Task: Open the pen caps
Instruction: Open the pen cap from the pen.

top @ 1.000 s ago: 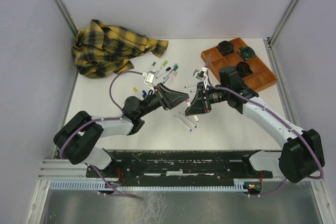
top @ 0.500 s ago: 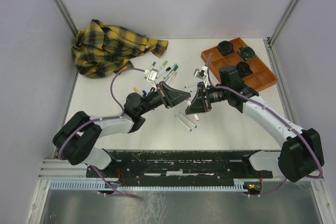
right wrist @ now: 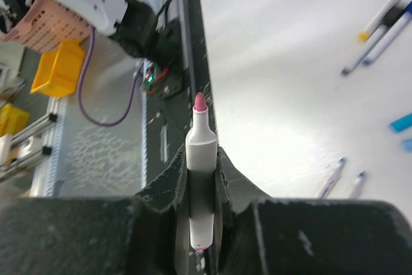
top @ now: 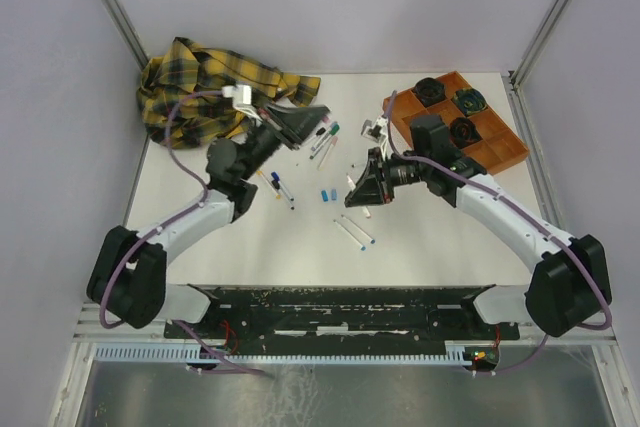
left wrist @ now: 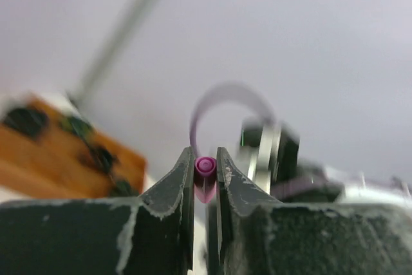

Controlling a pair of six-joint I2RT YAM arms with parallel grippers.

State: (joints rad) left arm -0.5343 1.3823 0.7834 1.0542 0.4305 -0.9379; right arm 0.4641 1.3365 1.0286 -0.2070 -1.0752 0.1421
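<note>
1. The pink cap (left wrist: 205,172) sits end-on between the fingertips of the left hand (left wrist: 205,156), which is clenched on it. In the overhead view that hand is at upper left of centre, beside the plaid cloth (top: 205,87).
2. One white pen (right wrist: 201,141), its pink tip bare, is clamped by the barrel in the right hand (right wrist: 201,159), right of centre overhead. One hand holds the cap and the other the barrel, well apart, so this pair looks opened.
3. Two blue caps (top: 325,194) lie loose mid-bench between the hands.
4. Two pens (top: 355,232) lie at lower middle. Several capped pens (top: 322,139) cluster at upper middle, too small to count surely, so work likely remains.
5. On the bench (top: 430,242) at upper right, one orange tray (top: 497,153) holds four dark round things.
</note>
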